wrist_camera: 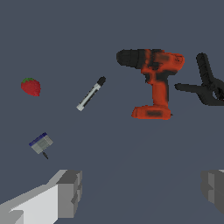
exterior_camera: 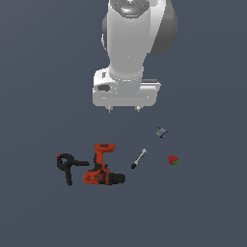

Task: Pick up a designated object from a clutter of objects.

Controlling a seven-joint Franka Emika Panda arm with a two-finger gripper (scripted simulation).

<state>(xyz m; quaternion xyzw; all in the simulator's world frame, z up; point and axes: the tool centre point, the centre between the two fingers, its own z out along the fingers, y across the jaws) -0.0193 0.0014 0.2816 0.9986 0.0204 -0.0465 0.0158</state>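
Observation:
The tiny red strawberry with a green cap lies on the grey floor at the exterior view's right; it also shows in the wrist view. My gripper hangs high above the clutter, open and empty, its fingers spread wide apart. The orange-and-black drill lies on its side, with the black clamp beside it. The thin black-and-silver tool lies between drill and strawberry. The grey-blue piece lies nearest the gripper.
The arm's white body fills the upper middle of the exterior view. All objects rest apart from each other on the flat dark grey floor.

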